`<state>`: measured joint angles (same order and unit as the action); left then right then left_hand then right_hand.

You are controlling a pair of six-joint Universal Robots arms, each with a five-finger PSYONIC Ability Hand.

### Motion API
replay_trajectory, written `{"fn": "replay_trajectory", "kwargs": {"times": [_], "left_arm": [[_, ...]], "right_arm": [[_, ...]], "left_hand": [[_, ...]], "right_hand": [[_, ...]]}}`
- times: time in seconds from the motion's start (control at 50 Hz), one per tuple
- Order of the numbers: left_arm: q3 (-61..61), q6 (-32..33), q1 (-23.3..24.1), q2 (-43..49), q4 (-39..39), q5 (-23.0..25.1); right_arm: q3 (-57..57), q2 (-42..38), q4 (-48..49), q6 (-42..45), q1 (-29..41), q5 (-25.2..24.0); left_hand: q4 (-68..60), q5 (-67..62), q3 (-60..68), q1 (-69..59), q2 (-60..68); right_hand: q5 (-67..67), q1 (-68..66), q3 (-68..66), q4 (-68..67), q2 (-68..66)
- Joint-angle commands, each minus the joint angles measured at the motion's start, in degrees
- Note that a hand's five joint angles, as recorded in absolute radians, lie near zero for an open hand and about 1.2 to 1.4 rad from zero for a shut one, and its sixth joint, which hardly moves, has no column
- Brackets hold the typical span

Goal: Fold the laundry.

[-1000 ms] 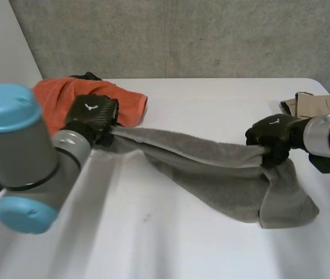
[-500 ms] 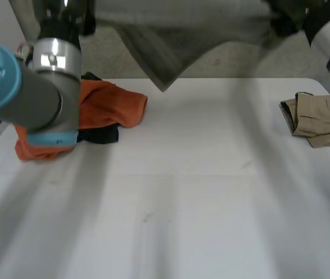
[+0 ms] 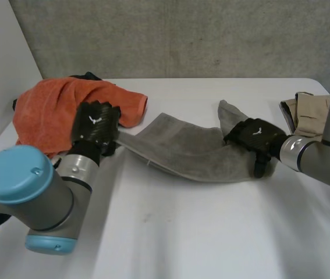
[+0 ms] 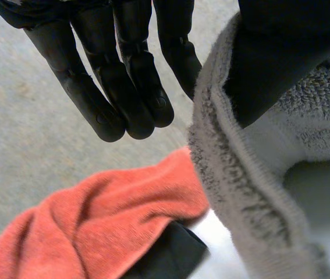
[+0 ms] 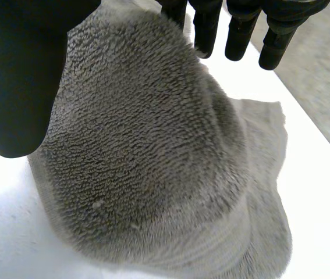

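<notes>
A grey towel [image 3: 182, 151] lies stretched in a curve across the white table [image 3: 182, 232] between my two hands. At its left corner, my left hand [image 3: 95, 123] pinches the towel's edge [image 4: 234, 174] between thumb and fingers [image 4: 124, 87]. My right hand [image 3: 255, 135] rests over the towel's right end. There the fingers [image 5: 237, 29] stand straight and apart from the thumb, and the towel [image 5: 153, 145] humps up under the palm, unheld.
An orange towel [image 3: 54, 107] is heaped at the back left, just behind my left hand, with a black garment [image 4: 170, 256] under it. Folded beige trousers [image 3: 316, 113] lie at the right edge, behind my right arm.
Both hands swung the towel up high and brought it back down onto the table. The right hand has let go of its end; the left still pinches its corner.
</notes>
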<state>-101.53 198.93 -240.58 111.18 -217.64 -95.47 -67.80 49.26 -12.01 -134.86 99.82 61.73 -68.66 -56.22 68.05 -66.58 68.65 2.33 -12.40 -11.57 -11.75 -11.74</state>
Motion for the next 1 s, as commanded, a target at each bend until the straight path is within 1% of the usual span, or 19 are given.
{"fn": "replay_trajectory", "kwargs": {"times": [0.02,0.1,0.16,0.2,0.22,0.24,0.34,0.4,0.46,0.56,0.62,0.7,0.86,1.0], "left_arm": [[-0.34,-0.12,-1.03,-4.56,2.56,-0.42],[-0.16,-0.38,-1.47,-5.79,3.71,-0.42],[0.1,-0.82,-1.56,-6.5,4.15,-0.42],[0.27,-1.0,-1.56,-6.68,4.33,-0.42],[0.36,-1.26,-1.47,-6.94,4.33,-0.42],[0.45,-1.35,-1.39,-7.03,4.41,-0.42],[1.33,-2.31,-1.21,-7.64,4.5,-0.42],[1.94,-2.93,-1.21,-8.08,5.29,-0.42],[2.38,-3.63,-1.21,-8.52,6.26,-0.42],[2.65,-4.69,-1.03,-9.05,7.58,-0.42],[2.74,-4.86,-0.95,-9.05,7.67,-0.5],[2.56,-4.86,-1.38,-9.05,7.76,-0.5],[2.21,-4.86,-2.61,-9.05,8.02,-0.42],[1.42,-4.95,-3.41,-9.05,8.55,-0.42]], "right_arm": [[-5.22,8.38,-0.12,-18.38,-1.99,3.04],[-8.21,12.69,0.14,-26.39,-3.92,3.39],[-9.97,14.8,-0.3,-28.96,-5.33,3.48],[-10.77,15.42,-0.73,-28.79,-5.95,3.83],[-11.47,15.77,-1.69,-28.35,-6.56,4.27],[-11.74,15.86,-2.31,-27.92,-6.83,4.54],[-13.49,14.73,-6.88,-23.45,-7.36,5.33],[-14.55,13.06,-7.68,-20.98,-6.66,5.24],[-14.64,11.04,-6.19,-20.18,-5.34,5.59],[-13.5,7.53,0.21,-20.0,-3.41,7.17],[-12.36,6.11,2.51,-19.91,-2.7,7.7],[-9.99,3.48,4.27,-19.56,-1.64,8.84],[-5.07,-0.22,5.59,-18.68,-0.41,11.3],[-1.02,-3.38,6.91,-18.68,0.9,11.39]], "left_hand": [[-11.34,-13.78,11.95,-13.42,11.35],[-11.34,-13.78,11.95,-13.42,11.35],[-11.34,-13.78,11.95,-13.42,11.35],[-11.34,-13.78,11.95,-13.42,11.35],[-11.34,-13.78,11.95,-13.42,11.35],[-11.34,-13.78,11.95,-13.42,11.35],[-11.34,-13.78,11.95,-13.42,11.35],[-11.34,-13.78,11.95,-13.42,11.35],[-11.34,-13.78,11.95,-13.42,11.35],[-11.34,-13.78,11.95,-13.42,11.35],[-11.34,-13.78,11.95,-13.42,11.35],[-11.34,-13.78,11.95,-13.42,11.35],[-11.34,-13.78,11.95,-13.42,11.35],[-11.34,-13.78,11.95,-13.42,11.35]], "right_hand": [[-2.33,2.4,1.57,1.75,1.74],[-2.33,2.4,1.57,1.75,1.74],[-1.7,1.77,0.94,1.12,1.11],[5.87,-5.8,-6.63,-6.45,-6.46],[15.91,-15.84,-16.67,-16.49,-16.49],[19.67,-19.6,-20.43,-20.25,-20.26],[31.13,-31.06,-31.89,-31.71,-31.72],[30.48,-30.41,-31.24,-31.06,-31.07],[28.46,-28.4,-29.23,-29.05,-29.05],[27.78,-27.71,-28.54,-28.36,-28.37],[27.61,-27.55,-28.38,-28.2,-28.2],[19.55,-19.48,-20.31,-20.13,-20.14],[23.24,-23.17,-24.0,-23.82,-23.82],[28.44,-28.38,-29.2,-29.03,-29.03]]}}
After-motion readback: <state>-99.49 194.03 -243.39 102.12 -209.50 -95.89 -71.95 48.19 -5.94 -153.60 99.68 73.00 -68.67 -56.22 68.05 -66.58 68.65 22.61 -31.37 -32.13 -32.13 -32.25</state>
